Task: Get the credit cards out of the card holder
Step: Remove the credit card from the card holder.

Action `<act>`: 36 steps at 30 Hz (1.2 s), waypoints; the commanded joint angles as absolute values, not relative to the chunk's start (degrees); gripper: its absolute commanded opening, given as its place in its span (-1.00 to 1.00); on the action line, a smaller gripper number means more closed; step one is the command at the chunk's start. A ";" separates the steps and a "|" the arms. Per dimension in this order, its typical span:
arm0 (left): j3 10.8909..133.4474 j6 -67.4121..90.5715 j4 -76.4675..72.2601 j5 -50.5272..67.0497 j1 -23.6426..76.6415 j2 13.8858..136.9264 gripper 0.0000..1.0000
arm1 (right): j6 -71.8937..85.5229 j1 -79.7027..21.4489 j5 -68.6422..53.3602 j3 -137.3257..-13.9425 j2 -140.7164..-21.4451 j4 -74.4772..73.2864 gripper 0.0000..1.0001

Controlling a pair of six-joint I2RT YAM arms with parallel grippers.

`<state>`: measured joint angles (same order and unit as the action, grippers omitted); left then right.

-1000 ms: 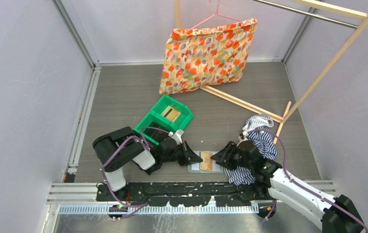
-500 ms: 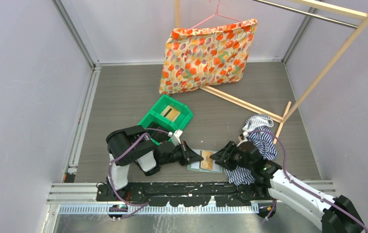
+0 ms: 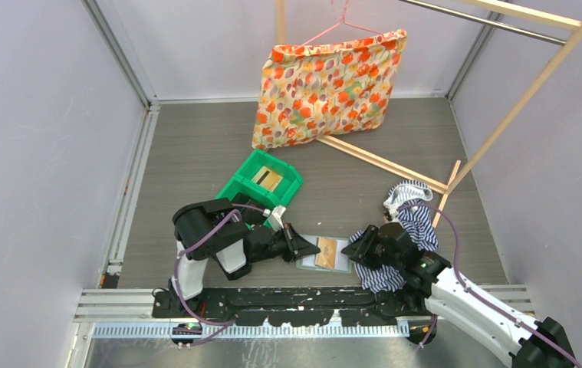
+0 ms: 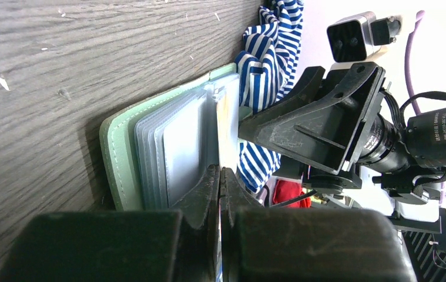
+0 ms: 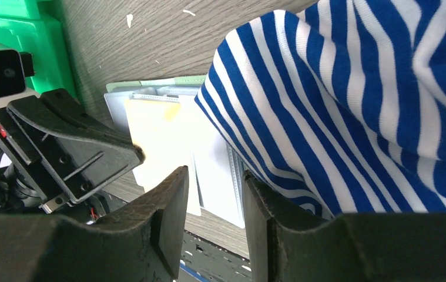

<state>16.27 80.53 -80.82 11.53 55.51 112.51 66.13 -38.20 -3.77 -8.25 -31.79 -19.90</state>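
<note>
While left pincer [image 4: 220, 171] nips credit card [image 4: 227, 129] | right pincer [image 5: 214, 176] parted, empty | card holder [image 4: 117, 158] between

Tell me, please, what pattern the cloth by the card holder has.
The cloth has blue-and-white stripes, clearest in the right wrist view.

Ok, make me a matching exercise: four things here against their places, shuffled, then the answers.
1 card holder
2 striped cloth
3 green bin
4 floral fabric

A hanging at the back
B bunched up on the right
C lying open near the front edge
D standing left of centre

Pairs: 1-C, 2-B, 3-D, 4-A
</note>
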 commanded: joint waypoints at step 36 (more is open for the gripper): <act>9.14 85.95 -81.68 4.36 55.02 116.90 -0.99 | 66.88 -38.52 4.79 -11.41 -45.49 -25.01 -0.51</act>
